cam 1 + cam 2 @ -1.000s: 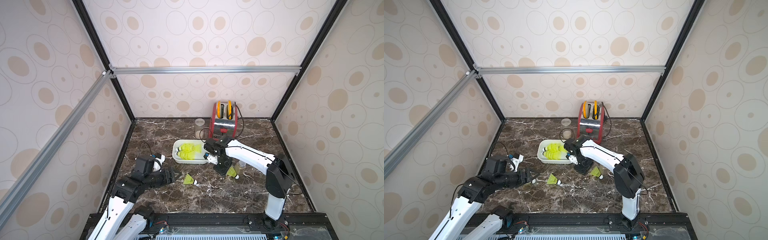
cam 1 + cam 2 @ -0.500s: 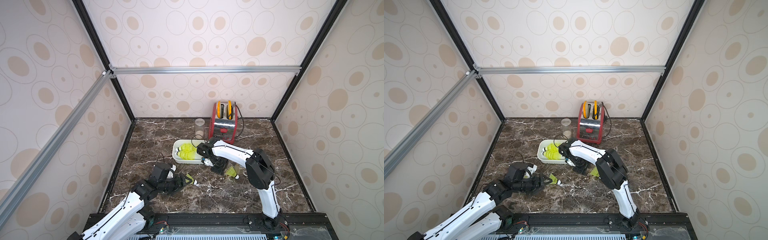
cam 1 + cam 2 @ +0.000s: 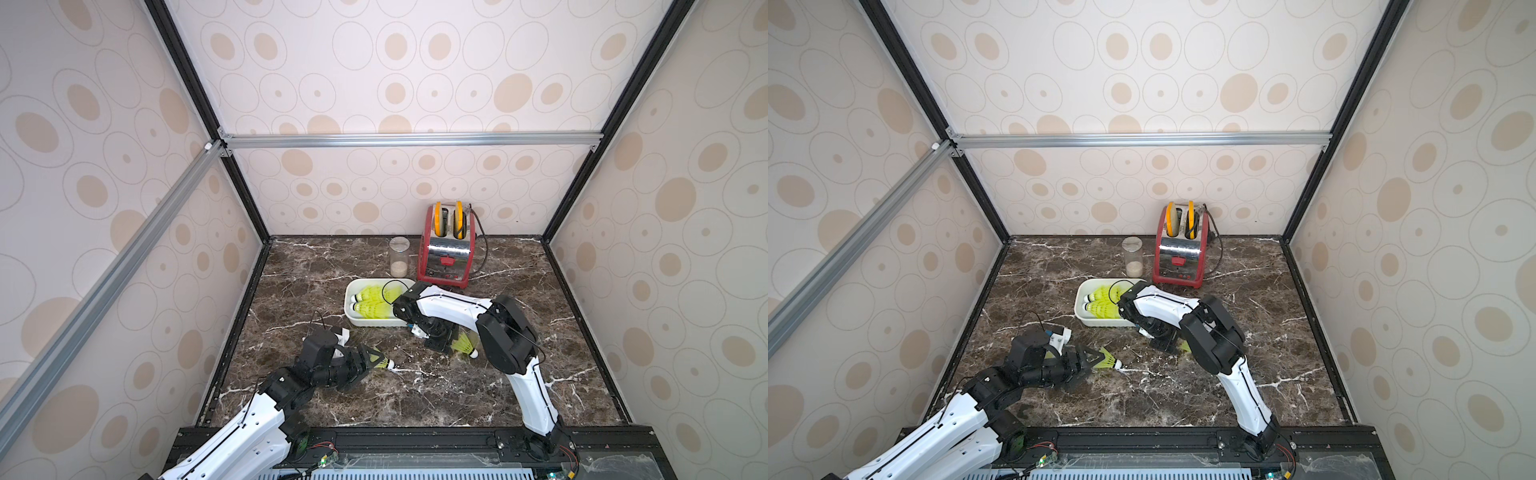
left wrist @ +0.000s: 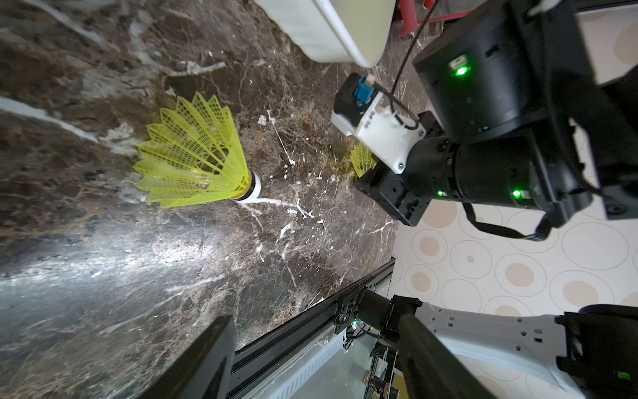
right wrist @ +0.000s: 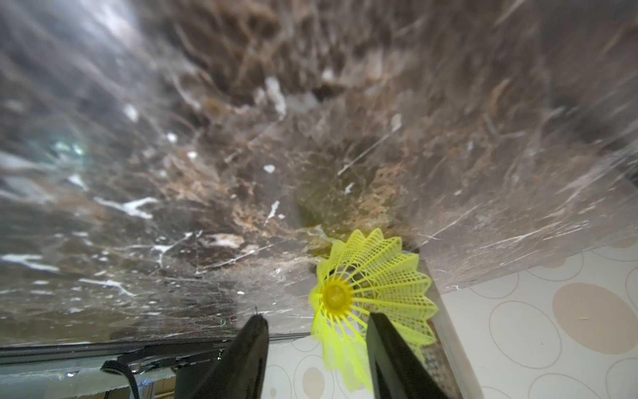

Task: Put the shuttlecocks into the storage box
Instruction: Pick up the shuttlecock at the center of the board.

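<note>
Two are loose on the table, the rest are in the storage box. The box sits mid-table toward the back edge, just in front of the jar and toaster. I can't count the shuttlecocks inside; the right arm covers part of it.

Left gripper: jaws wide apart, nothing in them. The front shuttlecock lies on its side toward the table's front-left, straight ahead of the fingers. Its long axis runs roughly along my line of reach. The skirt's open end faces the gripper and the white tip points toward the right edge. In both top views the fingertips look to overlap the skirt rim, but are still above it, not around it.

Right gripper: jaws apart, not clamped. The other loose shuttlecock lies just off the box's front-right corner. The wrist view looks straight into its open skirt. The skirt overlaps one finger, with a clear gap to the other.

My read: each arm takes its nearest one. Left needs to come down to straddle the skirt, then close. The mesh looks soft, so it may squash or squirt out tip-first.
</note>
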Motion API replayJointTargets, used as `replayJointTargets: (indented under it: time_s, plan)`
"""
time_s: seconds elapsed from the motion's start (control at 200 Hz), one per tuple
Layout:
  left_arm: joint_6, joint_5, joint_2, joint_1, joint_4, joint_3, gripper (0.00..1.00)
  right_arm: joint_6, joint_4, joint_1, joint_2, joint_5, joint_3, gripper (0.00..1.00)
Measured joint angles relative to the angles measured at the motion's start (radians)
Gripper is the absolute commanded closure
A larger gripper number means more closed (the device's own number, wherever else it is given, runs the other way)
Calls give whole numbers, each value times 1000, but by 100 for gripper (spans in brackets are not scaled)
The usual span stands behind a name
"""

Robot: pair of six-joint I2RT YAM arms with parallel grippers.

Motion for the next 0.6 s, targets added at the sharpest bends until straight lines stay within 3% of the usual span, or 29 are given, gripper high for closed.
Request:
replayJointTargets:
  time_s: [0.19,0.31,0.481,0.601]
  plan:
    - [0,-2,7,0,-3,1,23,8,-1,0,0,12,-17,54]
    - [1,-2,15,0,-6,2,23,17,-1,0,0,18,-27,66]
    - [3,-2,19,0,-20,13,23,24,-1,0,0,21,-40,73]
    - [5,-6,21,-1,-21,23,23,26,-2,0,0,23,-51,87]
